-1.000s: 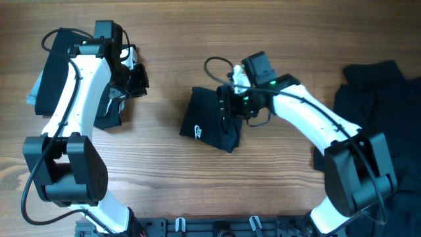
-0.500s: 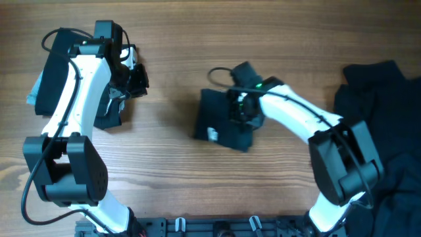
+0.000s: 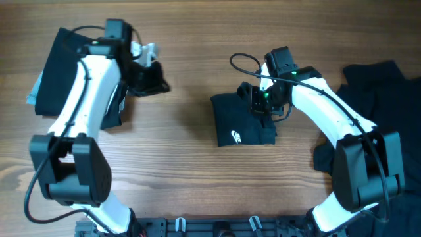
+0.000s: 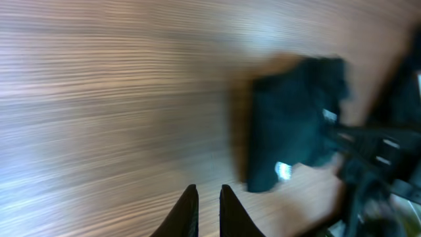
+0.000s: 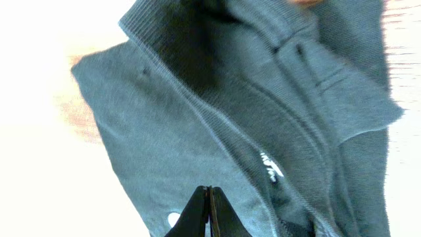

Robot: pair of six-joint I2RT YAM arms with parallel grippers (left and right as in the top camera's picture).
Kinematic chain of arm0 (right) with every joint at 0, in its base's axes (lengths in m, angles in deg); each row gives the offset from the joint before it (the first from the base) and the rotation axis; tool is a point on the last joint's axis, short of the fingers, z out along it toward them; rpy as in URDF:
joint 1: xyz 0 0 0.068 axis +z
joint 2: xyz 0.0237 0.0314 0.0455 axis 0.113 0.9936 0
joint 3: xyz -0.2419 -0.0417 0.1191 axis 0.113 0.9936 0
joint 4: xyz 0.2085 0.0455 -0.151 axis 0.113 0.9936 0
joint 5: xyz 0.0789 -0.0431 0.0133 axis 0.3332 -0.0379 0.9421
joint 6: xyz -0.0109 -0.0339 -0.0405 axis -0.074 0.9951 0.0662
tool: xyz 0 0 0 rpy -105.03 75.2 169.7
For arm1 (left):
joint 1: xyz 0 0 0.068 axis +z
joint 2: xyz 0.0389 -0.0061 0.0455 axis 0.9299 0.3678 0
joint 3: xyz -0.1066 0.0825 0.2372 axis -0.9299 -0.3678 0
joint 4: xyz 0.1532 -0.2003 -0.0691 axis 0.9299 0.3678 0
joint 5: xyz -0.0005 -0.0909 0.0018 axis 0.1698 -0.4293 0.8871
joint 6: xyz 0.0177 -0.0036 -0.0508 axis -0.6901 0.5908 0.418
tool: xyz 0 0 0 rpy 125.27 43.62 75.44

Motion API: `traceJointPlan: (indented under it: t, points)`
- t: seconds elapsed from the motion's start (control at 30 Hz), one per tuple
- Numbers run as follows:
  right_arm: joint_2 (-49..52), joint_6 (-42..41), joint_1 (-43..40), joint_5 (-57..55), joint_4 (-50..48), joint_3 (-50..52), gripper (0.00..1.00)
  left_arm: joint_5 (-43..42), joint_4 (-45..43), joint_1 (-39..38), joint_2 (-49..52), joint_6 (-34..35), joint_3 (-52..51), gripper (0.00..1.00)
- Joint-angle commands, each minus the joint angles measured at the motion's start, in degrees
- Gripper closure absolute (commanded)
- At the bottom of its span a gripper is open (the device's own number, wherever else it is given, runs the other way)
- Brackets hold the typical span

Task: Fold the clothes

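Seen from overhead, the table (image 3: 191,178) is warm wood with a straight grain. Near its middle lies a folded shirt (image 3: 240,118) — soft, matte and almost black, a rough rectangle with a small white logo (image 3: 235,138) toward its near edge. My right gripper (image 3: 262,105) sits at the shirt's far right corner. Along the right edge of the table a rumpled heap (image 3: 375,85) of the same dark cloth sprawls loosely. Toward the far left corner a flatter stack (image 3: 62,66) of dark cloth lies partly under my left arm. A pale sheet (image 3: 34,89) peeks out at its left side, and I cannot tell what it is. My left gripper (image 3: 158,84) hangs over bare wood just right of the stack, well apart from the folded shirt.

My left wrist view is blurred. The two dark, tapered fingers of the left gripper (image 4: 208,197) are drawn almost together, with only a thin slit of wood showing between them and nothing held. Beyond them the folded shirt (image 4: 296,125) is a dark block on the streaked table (image 4: 99,99), its logo (image 4: 283,170) a white fleck. My right arm (image 4: 368,141) reaches over its far side.

In my right wrist view the folded shirt (image 5: 164,131) fills the middle of the frame. It is a fine knit with a ribbed collar (image 5: 158,29), a long stitched seam running diagonally, and tiny white lettering (image 5: 270,164). The fingers of the right gripper (image 5: 209,197) are pressed tight together over the cloth — I cannot tell whether any fabric is caught between them.
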Motion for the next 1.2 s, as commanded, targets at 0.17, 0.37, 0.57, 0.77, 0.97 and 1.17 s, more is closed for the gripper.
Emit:
traceJointPlan:
  t: [0.17, 0.37, 0.57, 0.77, 0.97, 1.17]
  points:
    - [-1.03, -4.52, 0.83, -5.07, -7.21, 5.55, 0.92, -10.54, -18.45, -13.6, -0.66, 12.31, -13.55, 0.95]
    - [-1.05, -6.51, 0.81, -10.62, -10.99, 6.67, 0.96, -2.8, -38.69, -20.24, -0.66, 28.89, -26.1, 0.96]
    - [-1.42, -12.17, -4.68, -27.3, -10.58, 3.13, 0.95, 11.39, -41.81, -23.78, -0.66, 36.98, -29.9, 0.96]
    - [-3.56, 4.39, -8.61, -5.6, -6.56, 2.4, 0.83, 11.91, -41.86, -23.5, -0.68, 36.94, -29.9, 0.93]
    - [-3.87, 14.93, -6.64, 8.81, 5.31, 3.93, 0.75, 6.29, -43.71, -21.62, -2.19, 34.05, -29.81, 0.86]
    - [-3.61, -3.45, -5.42, -10.71, -1.33, 15.15, 0.75, -0.57, -42.86, -14.56, -9.51, 26.99, -28.59, 0.58]
